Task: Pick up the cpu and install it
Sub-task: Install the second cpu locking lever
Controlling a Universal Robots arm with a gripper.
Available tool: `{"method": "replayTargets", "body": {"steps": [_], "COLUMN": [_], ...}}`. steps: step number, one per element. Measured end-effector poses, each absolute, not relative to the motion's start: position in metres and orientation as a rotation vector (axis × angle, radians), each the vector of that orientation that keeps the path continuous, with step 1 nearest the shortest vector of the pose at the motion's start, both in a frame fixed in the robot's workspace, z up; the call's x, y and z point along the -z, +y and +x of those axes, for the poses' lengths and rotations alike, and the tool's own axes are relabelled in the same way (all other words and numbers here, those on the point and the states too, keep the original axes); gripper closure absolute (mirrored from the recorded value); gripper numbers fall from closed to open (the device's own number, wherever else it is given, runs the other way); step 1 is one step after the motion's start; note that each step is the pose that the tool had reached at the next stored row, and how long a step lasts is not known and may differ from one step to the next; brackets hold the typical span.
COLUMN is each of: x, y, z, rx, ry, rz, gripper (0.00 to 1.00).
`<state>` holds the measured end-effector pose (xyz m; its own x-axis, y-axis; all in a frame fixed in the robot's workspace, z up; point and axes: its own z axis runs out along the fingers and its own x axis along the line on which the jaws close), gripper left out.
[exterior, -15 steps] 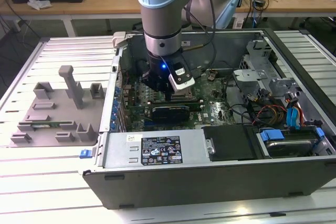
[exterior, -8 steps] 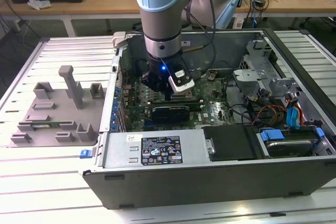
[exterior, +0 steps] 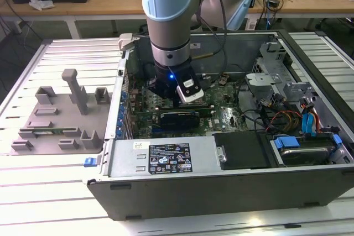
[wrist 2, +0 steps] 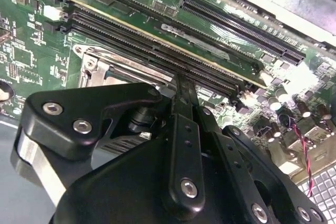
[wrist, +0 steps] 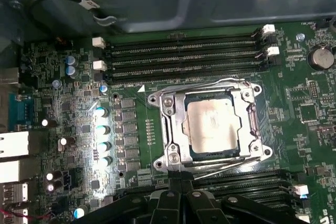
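Observation:
The cpu (wrist: 212, 124), a silvery square chip, lies flat inside the socket on the green motherboard (wrist: 131, 129) in the first wrist view. The metal socket frame (wrist: 169, 129) sits down around its edges. My gripper (wrist: 181, 184) hovers just off the socket's edge beside the lower memory slots, its black fingers pressed together and shut with nothing between them. In the second wrist view the gripper (wrist 2: 184, 85) points down at the socket frame (wrist 2: 100, 69). The exterior view has the arm reaching down into the open computer case (exterior: 166, 192), with the gripper (exterior: 174, 103) low over the board.
Memory slots (wrist: 184, 56) run beside the socket, and a green memory stick (wrist 2: 157, 24) sits in one. Case walls enclose the board. Drive bays and coloured cables (exterior: 293, 120) fill the exterior view's right. A grey parts fixture (exterior: 61, 114) lies on the table at that view's left.

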<state>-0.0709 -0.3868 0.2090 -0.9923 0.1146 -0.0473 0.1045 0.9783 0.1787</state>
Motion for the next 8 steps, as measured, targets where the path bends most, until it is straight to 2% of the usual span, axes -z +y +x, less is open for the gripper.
{"method": "replayTargets", "body": {"steps": [8], "x": [-0.2035], "y": [-0.3908], "z": [-0.0777], "rx": [-0.345], "ry": [3.062], "rz": [0.178], "gripper": [0.89]}}
